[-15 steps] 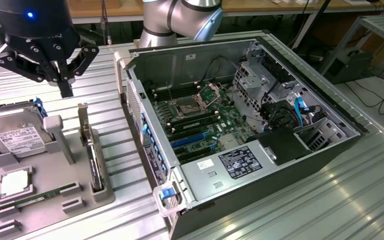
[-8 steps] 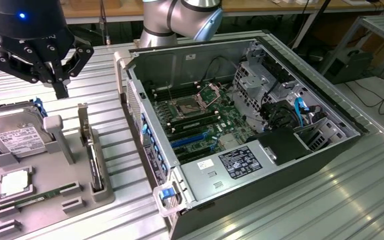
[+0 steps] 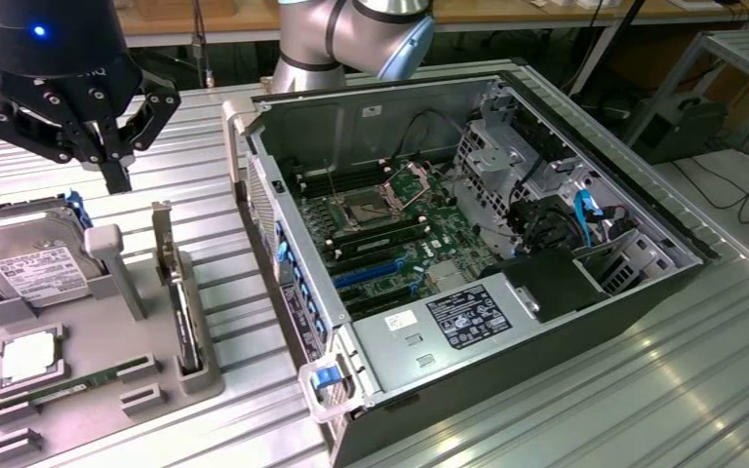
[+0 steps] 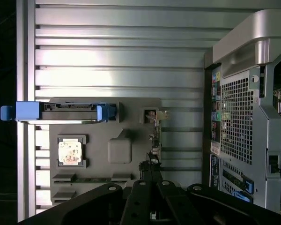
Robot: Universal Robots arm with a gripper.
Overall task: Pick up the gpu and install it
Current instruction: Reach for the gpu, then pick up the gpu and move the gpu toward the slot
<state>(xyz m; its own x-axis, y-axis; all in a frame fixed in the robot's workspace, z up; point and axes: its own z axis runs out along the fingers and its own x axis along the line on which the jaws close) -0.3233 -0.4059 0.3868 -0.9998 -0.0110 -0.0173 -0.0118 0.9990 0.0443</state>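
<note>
The gpu (image 3: 182, 312) stands on edge in a slot of the grey holder tray (image 3: 153, 385), its silver bracket at the far end. From the wrist view it is a thin strip (image 4: 153, 140) on the same tray (image 4: 131, 117). My gripper (image 3: 117, 178) hangs above the tray, shut and holding nothing. Its black fingers (image 4: 141, 199) sit in line with the card's near end, above it and apart from it. The open computer case (image 3: 479, 244) lies at the exterior view's right, motherboard (image 3: 388, 229) exposed, with blue expansion slots (image 3: 368, 275).
The tray also carries a hard drive (image 3: 36, 263) with blue rails (image 4: 61, 112), a processor (image 3: 30, 356) and a slim RAM stick (image 3: 75, 385). The case's rear grille (image 4: 236, 117) stands close beside the tray. Ribbed metal bench (image 4: 122, 56) stretches around it.
</note>
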